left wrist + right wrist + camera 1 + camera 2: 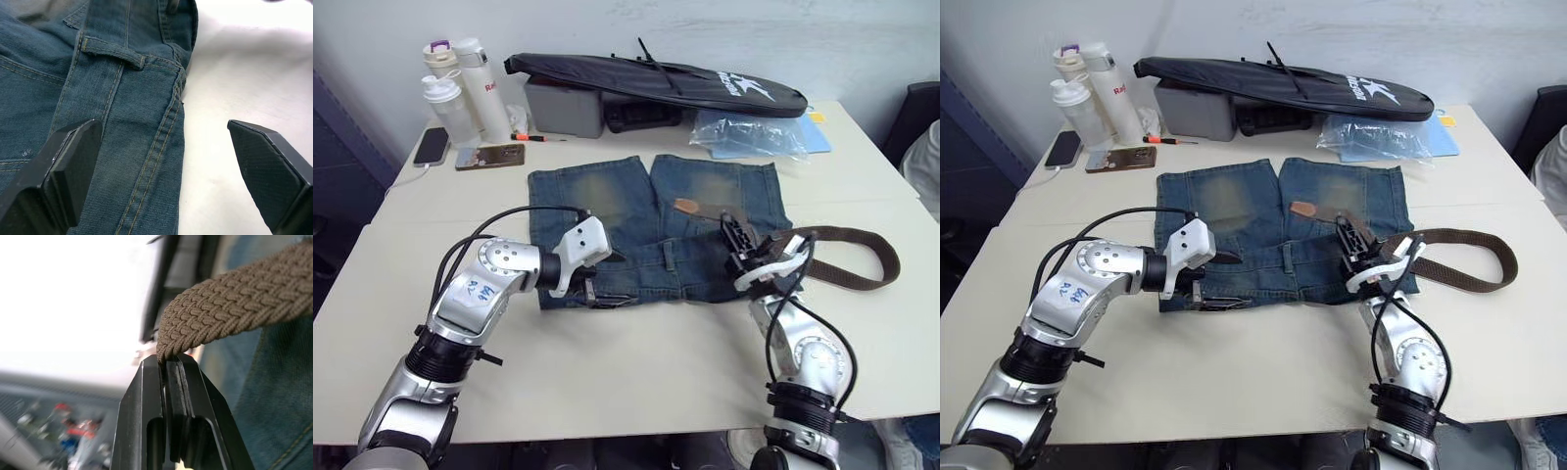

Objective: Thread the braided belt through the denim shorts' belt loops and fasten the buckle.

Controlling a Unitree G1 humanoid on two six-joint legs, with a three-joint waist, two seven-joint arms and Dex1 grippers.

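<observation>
- A pair of faded blue denim shorts (656, 230) with yellowish worn patches lies flat in the middle of a pale tabletop (636, 362), waistband toward the robot and legs pointing away.
- A long, dark-brown braided belt (862, 259) loops over the table to the right of the shorts; its tan leather tip (687, 207) is held in the air over the right leg.
- The right gripper (166, 363) stands over the right end of the waistband, its two black fingers pressed together on an edge of the braided belt.
- The left gripper (607, 297) hovers above the left part of the waistband, its black fingers (63, 171) spread wide, one over the denim and one over bare table, holding nothing.
- A narrow blue denim belt loop (115, 51) lies just ahead of the left gripper.
- At the far edge lie a long black bag (656, 83), white bottles (460, 88) and two phones (475, 152).
</observation>
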